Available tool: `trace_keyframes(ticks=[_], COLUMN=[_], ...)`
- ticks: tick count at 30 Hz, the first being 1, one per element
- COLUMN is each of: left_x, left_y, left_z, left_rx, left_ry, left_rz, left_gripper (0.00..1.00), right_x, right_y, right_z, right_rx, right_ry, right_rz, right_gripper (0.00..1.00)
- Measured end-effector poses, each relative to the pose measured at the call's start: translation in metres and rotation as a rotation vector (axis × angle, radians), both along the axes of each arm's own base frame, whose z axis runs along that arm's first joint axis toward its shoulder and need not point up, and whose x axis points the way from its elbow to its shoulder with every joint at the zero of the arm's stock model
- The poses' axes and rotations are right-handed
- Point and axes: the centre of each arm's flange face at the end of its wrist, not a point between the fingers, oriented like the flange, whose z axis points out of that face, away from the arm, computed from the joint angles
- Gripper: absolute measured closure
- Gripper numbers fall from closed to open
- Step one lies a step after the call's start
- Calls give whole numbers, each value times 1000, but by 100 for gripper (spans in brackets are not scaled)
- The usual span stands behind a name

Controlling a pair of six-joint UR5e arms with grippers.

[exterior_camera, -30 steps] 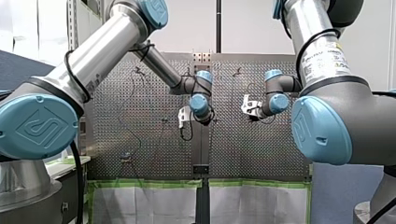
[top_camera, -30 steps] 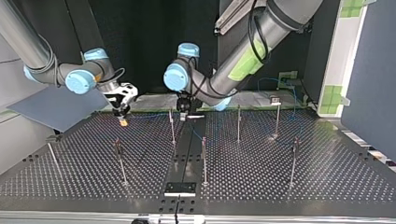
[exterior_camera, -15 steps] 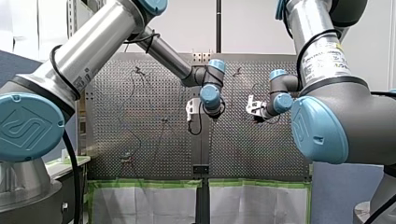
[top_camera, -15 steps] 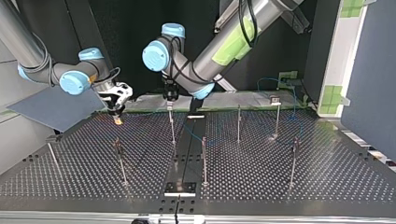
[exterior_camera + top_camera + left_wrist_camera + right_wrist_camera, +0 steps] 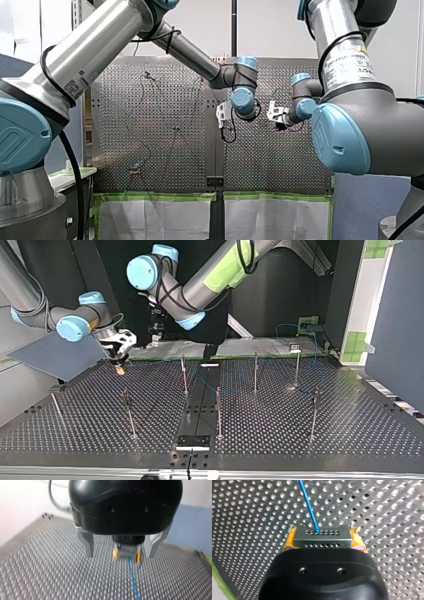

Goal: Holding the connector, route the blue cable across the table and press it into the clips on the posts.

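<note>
In the right wrist view my right gripper has its yellow pads shut on a dark connector. The blue cable runs out of it over the perforated table. In the top view this gripper hangs low over the table's far left part. My left gripper hovers higher, to its right and apart from it. The left wrist view shows my left gripper open, its metal fingers wide with nothing between them. Ahead of them is the right gripper with the connector and the cable.
Several thin upright posts stand on the table, among them one near the middle, one nearer the camera and one at the right. A small fixture sits at the far right, and a black plate at the near edge.
My left arm has swung toward the top view's left and risen, closing on the right gripper. My right gripper has drifted slightly left with the connector still held.
</note>
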Motion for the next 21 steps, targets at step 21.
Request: trace_keyframes(ticks=[21], left_x=[61], left_y=[-11], left_z=[-58], left_rx=[45], left_ry=[94], left_rz=[73], left_gripper=[0], right_x=[2], right_y=[2], right_z=[14], right_rx=[-18], right_ry=[-20], right_rz=[21], right_gripper=[100])
